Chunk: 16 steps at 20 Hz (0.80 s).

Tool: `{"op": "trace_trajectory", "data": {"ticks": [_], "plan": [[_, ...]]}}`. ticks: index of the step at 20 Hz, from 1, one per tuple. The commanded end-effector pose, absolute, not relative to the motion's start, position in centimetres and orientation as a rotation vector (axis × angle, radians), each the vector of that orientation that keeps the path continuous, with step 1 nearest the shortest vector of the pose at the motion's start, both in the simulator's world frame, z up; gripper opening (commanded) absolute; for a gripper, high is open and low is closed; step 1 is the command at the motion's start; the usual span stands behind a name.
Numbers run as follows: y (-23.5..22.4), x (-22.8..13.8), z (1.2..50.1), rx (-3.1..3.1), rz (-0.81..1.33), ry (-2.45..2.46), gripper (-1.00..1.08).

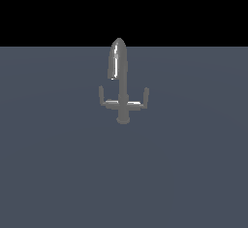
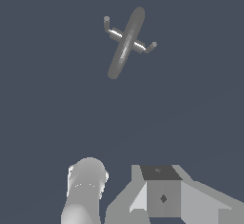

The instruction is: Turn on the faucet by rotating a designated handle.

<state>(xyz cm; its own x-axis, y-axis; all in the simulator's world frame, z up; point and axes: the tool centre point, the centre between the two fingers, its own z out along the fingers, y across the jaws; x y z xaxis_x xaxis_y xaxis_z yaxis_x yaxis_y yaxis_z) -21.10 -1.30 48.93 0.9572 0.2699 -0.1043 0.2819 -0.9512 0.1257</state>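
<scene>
Faucet (image 1: 122,84) in my exterior view: small grey metal tap, upright on round base, standing alone mid-surface. Tall arched spout, shiny streak down its front, tip drooping toward exterior view's left. Handle (image 1: 104,99) on that side: thin grey L-shaped arm, end upturned. From my wrist view, faucet (image 2: 126,42) seen from above, spout a long diagonal bar, handle (image 2: 110,28) sticking out sideways.

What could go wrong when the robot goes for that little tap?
The faucet has two matching side arms, so the robot might push the opposite arm rather than the handle on the side the spout droops. The handle is thin, so a slightly off approach could slip past it or bump the tall spout. The hand is far from the faucet, which leaves room for drift.
</scene>
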Motion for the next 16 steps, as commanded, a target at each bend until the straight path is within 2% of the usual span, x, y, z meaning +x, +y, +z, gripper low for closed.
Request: {"op": "trace_trajectory", "data": {"ticks": [1,16], "plan": [[-1.4,-20.4,48.6,2.916,-0.186,0.528,-1.00],[-1.8,-15.5,46.5,2.544,-0.547,1.129,-1.00]]}}
